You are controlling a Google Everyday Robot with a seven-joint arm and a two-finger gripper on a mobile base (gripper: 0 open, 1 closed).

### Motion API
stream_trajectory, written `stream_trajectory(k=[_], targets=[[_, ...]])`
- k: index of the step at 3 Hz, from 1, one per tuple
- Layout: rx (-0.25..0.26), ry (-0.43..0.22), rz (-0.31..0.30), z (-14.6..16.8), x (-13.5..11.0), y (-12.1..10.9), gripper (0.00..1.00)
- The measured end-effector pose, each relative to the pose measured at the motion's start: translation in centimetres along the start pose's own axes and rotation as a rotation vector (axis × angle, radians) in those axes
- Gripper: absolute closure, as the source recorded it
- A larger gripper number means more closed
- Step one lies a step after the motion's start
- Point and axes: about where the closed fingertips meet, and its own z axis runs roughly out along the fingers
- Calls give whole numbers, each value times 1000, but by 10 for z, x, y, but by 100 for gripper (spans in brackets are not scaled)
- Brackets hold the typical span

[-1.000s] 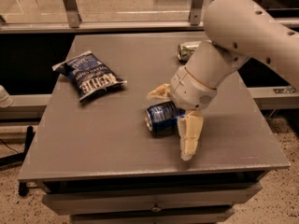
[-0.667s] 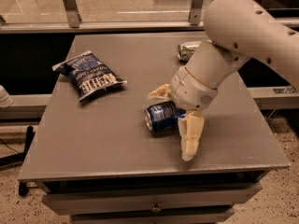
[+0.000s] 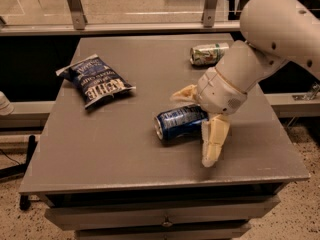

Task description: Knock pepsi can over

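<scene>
Slight movement since the earlier frame: the pepsi can [image 3: 177,124] lies in nearly the same spot and the gripper [image 3: 193,128] has shifted a little.

Position: the can is on its side near the middle of the worktop [image 3: 100,149], silver top facing left.

Gripper state: released, fingers [image 3: 215,141] spread wide, one behind the can and one in front. Contact with the can cannot be confirmed.

Assessment: the knock-over appears complete.

Hazards:
- The can is round and unrestrained. A finger dragging across it on withdrawal could roll it toward the worktop's front edge.
- A sideways retreat could sweep the can left, toward the dark blue chip bag [image 3: 96,80].
- The white-and-green can [image 3: 209,54] lies on its side just behind the arm, and a backward swing could strike it.
</scene>
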Motion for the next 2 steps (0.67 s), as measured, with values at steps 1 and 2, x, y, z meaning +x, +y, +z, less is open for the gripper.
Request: stream_trajectory(k=[1,2], targets=[[118,-148,132,-29,24,-13,0],[227,-303,249,-63,48,-18,0]])
